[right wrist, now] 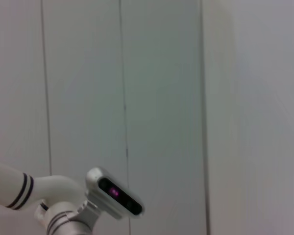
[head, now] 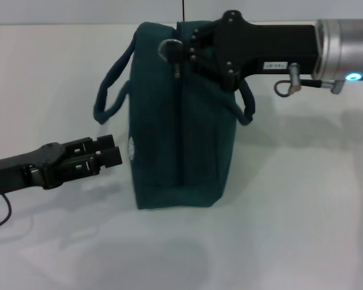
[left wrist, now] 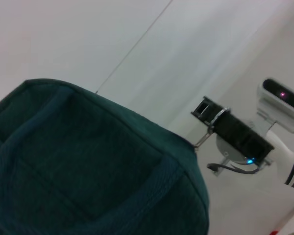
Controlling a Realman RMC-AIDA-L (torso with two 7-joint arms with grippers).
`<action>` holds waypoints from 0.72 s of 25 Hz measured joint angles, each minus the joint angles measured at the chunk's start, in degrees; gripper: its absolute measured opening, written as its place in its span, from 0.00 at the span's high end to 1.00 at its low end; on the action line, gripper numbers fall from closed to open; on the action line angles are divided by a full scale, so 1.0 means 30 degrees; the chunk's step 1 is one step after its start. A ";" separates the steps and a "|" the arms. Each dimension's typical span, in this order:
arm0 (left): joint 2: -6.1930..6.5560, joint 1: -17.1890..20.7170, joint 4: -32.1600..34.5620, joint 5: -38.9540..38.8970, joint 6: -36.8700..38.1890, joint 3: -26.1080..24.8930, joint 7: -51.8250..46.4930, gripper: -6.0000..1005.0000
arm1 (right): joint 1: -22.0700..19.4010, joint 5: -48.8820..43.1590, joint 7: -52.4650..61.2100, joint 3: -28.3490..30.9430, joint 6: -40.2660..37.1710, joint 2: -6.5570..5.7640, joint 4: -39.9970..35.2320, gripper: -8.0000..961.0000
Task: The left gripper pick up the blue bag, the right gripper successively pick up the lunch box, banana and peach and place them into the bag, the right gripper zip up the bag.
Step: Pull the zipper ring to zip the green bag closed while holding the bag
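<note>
From the head view, we see the bag (head: 178,115) standing upright on the white bench (head: 302,229), its handles (head: 112,90) sticking out to either side. The zip line running down the top looks drawn together, and no lunch box, banana or peach lies on the bench, so we judge them packed inside and the zipping at or near its end. The right gripper (head: 178,53) reaches in at the far end of the bag, its fingers (head: 169,48) pinched together on what seems to be the zip pull. The left gripper (head: 106,156) sits low just beside the bag's near-left side, apart from the cloth, holding nothing; its fingers look close together.

From the left wrist view, we see the bag (left wrist: 88,166) filling the lower part, a strap across its side, with the right gripper (left wrist: 202,110) at its far corner.

From the right wrist view, we see only wall panels and part of the robot's body (right wrist: 63,196); the bag does not appear there.

What seems next is the left gripper taking hold of the bag's left side while the right keeps hold of the pull.
</note>
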 joint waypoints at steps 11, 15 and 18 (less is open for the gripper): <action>-0.0530 -0.0317 -0.0039 -0.0174 -0.1964 -0.0073 -0.0068 0.25 | 0.0072 0.0942 -0.0165 -0.1357 0.0850 -0.0001 0.0092 0.93; -0.0757 -0.0405 -0.0097 -0.0200 -0.2617 -0.0293 -0.0099 0.29 | 0.0067 0.1097 -0.0166 -0.1499 0.0850 -0.0002 0.0267 0.93; -0.0903 -0.0410 -0.0208 -0.0215 -0.2789 -0.0616 -0.0069 0.32 | 0.0000 0.1135 -0.0179 -0.1526 0.0857 -0.0002 0.0274 0.93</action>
